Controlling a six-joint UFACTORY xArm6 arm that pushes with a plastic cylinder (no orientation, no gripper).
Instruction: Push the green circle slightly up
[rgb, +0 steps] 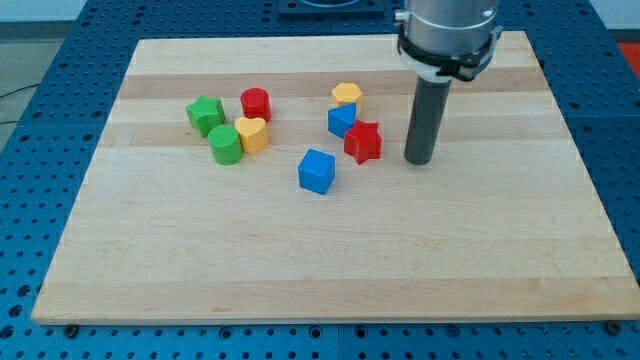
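Our tip rests right of centre, bare, holding nothing.
The green circle sits left of centre, touching the yellow block; green star just above-left; red star beside our tip.

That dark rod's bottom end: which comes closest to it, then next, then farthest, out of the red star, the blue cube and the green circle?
Measured from my tip:
1. Red star, just to the tip's left in the view.
2. Blue cube, further left, slightly lower.
3. Green circle, far left, touching the yellow block.
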